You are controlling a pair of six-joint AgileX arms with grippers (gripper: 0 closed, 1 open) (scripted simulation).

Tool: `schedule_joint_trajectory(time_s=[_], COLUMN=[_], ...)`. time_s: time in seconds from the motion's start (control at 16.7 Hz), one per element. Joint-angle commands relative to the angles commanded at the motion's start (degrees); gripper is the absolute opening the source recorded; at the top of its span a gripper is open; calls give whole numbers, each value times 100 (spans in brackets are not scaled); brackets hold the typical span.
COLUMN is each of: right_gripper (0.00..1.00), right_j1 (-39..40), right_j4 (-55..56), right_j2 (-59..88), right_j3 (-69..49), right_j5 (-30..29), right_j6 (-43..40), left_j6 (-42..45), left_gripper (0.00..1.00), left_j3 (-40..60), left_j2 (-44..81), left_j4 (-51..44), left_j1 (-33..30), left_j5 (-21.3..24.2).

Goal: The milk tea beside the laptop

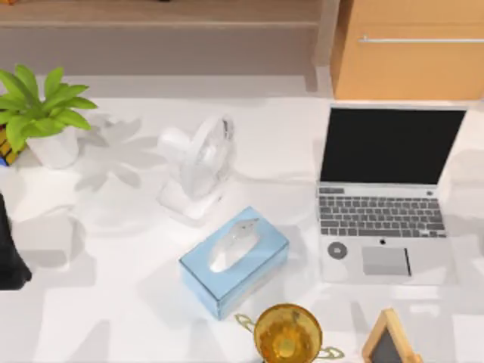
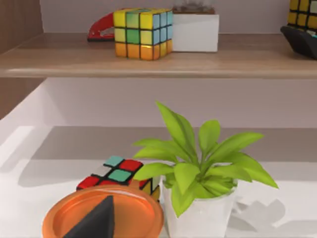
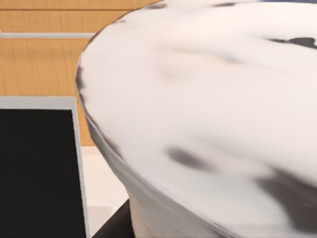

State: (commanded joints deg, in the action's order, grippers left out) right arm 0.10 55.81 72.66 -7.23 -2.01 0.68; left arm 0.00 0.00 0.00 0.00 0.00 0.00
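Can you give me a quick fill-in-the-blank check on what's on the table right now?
1. The laptop sits at the table's ____ side with its lid open.
2. The tissue box is light ____.
3. The fan stands between the potted plant and the ____.

Missing words: right; blue; laptop

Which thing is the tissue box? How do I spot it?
Find the open silver laptop on the table's right side. Left of it, past a bare gap, sits the tissue box, in front of the white fan. It alone is pale blue, with a white tissue poking out.
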Motion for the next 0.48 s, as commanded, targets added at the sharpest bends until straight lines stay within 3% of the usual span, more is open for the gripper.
schedule_joint_trajectory(time_s=[0.48], right_gripper=[0], right_j1=[14], right_j4=[1283], right_j2=[910], right_j3=[95], right_j5=[-12], right_j6=[-7], left_j6=[0], left_gripper=[100], left_j3=[0], left_j2=[0], left_j4=[0], left_j1=[0], left_j5=[0])
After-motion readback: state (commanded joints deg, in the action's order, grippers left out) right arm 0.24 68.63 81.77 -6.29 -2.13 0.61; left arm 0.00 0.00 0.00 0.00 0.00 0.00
